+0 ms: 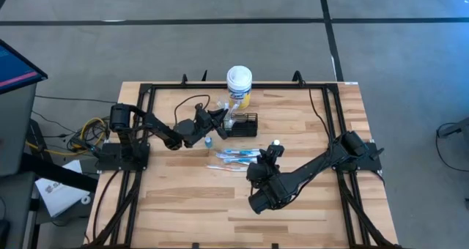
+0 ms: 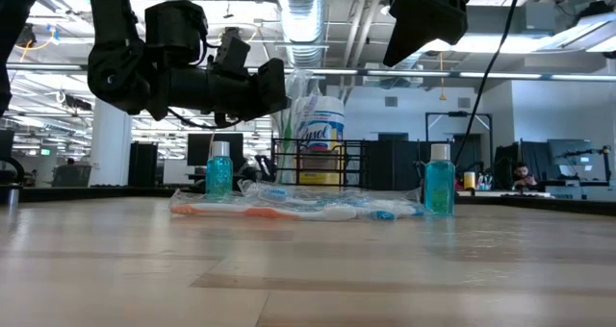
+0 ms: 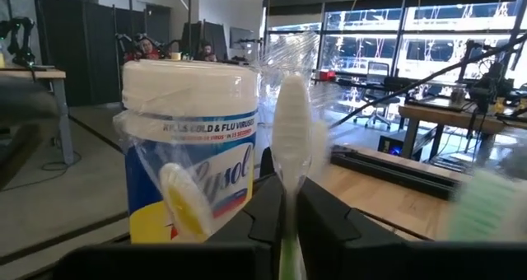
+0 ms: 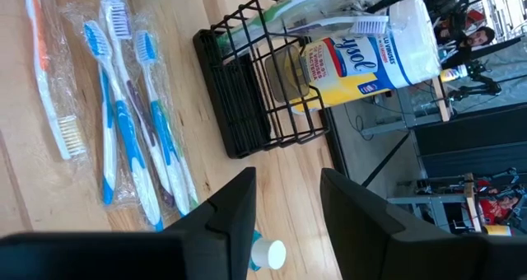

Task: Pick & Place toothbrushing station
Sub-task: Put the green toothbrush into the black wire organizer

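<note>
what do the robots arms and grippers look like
Both arms are dark, near-black jointed links on black bases fixed to a black frame. The left gripper and right gripper each end in two flat dark fingers. Black cables trail along the arms.

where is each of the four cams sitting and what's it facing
High: overhead, looking straight down on the table; both arms show, left gripper at the caddy, right gripper near the toothbrushes.
Low: at tabletop height, facing across to the room; both arms come in from above.
Left wrist: looks past its own fingers, pinching a wrapped toothbrush, at the canister.
Right wrist: looks down past its open fingers at caddy and toothbrushes.
Shared: the canister shows in all four.
</note>
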Controlling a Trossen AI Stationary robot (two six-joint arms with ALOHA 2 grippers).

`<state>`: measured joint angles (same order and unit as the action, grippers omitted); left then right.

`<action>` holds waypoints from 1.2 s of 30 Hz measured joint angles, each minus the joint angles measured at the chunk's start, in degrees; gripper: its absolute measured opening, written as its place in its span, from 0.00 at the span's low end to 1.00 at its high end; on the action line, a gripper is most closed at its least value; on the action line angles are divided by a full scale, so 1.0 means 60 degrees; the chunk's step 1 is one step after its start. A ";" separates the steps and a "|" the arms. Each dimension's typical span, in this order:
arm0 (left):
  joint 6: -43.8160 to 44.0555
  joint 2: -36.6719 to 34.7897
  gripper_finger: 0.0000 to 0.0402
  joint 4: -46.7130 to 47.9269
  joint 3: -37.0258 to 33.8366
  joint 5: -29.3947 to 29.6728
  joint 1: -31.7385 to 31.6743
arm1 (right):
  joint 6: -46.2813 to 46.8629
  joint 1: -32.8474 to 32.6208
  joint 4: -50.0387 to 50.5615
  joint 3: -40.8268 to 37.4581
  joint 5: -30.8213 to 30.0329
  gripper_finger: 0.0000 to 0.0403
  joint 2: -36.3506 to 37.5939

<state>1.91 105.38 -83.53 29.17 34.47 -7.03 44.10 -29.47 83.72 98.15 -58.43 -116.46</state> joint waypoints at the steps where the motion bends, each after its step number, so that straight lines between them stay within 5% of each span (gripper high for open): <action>1: 0.0000 0.0000 0.08 0.0000 0.0000 -0.0020 0.0000 | -0.0001 0.0000 0.0000 0.0000 0.0000 0.31 0.0000; 11: -0.0026 -0.0319 0.21 -0.0020 0.0011 -0.0016 0.0088 | -0.0007 0.0004 -0.0015 0.0000 -0.0011 0.31 0.0000; 30: -0.0499 -0.2993 0.21 0.3040 0.0000 -0.0082 0.0215 | 0.0000 0.0058 -0.0063 0.0000 -0.0007 0.31 0.0000; 36: -0.0064 -0.2963 0.21 0.3910 0.0000 -0.0096 0.0215 | -0.0001 0.0124 -0.0076 0.0000 0.0000 0.31 0.0000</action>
<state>1.53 87.61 -60.06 29.17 33.89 -5.74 44.09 -28.73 83.26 98.15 -58.43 -116.46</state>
